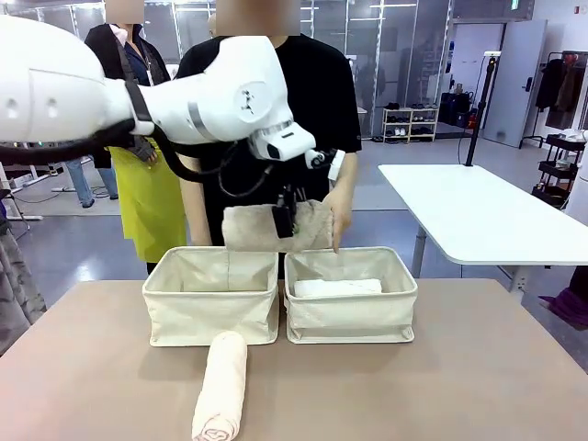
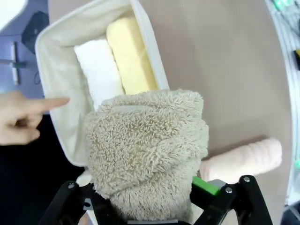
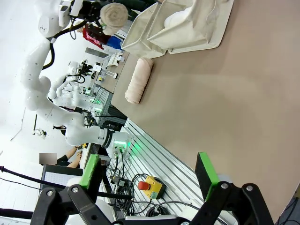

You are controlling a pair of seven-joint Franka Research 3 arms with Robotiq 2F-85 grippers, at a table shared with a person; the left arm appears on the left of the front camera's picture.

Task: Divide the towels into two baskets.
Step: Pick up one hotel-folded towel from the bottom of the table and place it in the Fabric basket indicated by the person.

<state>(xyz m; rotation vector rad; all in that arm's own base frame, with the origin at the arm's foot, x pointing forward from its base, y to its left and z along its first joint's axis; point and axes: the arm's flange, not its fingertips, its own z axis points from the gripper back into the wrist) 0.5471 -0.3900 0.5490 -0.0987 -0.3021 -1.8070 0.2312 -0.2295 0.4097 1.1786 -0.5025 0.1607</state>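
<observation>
Gripping the tan towel crosswise, your left gripper hung with the empty basket at its seven o'clock; your right gripper stood open.

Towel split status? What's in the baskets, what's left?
Done: the white towel and yellow towel lie side by side in the right basket. In hand: the left pincer is shut on the tan towel, held above the baskets' far rims. Left: place the tan towel, then the cream towel lying on the table before the left basket, which looks empty. The right pincer is open.
</observation>
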